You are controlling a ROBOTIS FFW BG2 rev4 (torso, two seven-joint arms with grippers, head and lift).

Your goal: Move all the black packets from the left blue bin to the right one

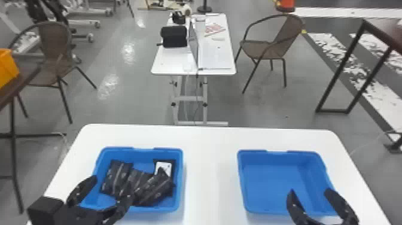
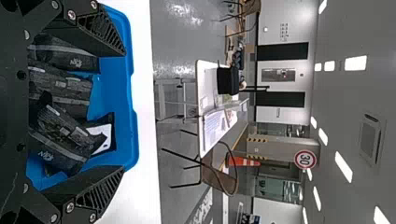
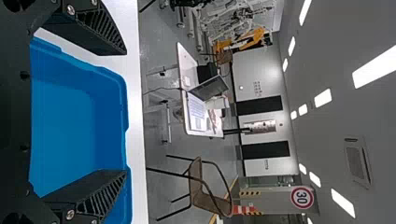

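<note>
A white, round-cornered table [image 1: 209,179] carries the two open containers for the job, set well apart. The left one is a blue, rectangular plastic bin [image 1: 179,187] with a moulded rim; its partner, a matching blue plastic bin [image 1: 269,179], stands on the right side.

The left gripper [image 2: 124,111], with two flat black fingers, is at the near side of the left bin, its fingers wide apart with nothing between them that looks clamped. The right gripper [image 1: 310,190], of the same black build, is over the near part of the right bin, its fingers also spread and holding nothing.

The soft, shiny black packets [image 1: 117,178] I can see all lie in the left bin, overlapping in a loose heap; their exact number is hard to tell. One flat black packet [image 1: 173,164] by the far right corner shows a white label [image 1: 163,168].

So the work looks to be at the first pick. The next move probably calls for lowering the left gripper over one packet, closing on its body and lifting it clear of the rim before crossing to the right bin. Because they overlap, a neighbour could drag along, or the slick wrapping could slip; a firm, central pinch seems wise.
</note>
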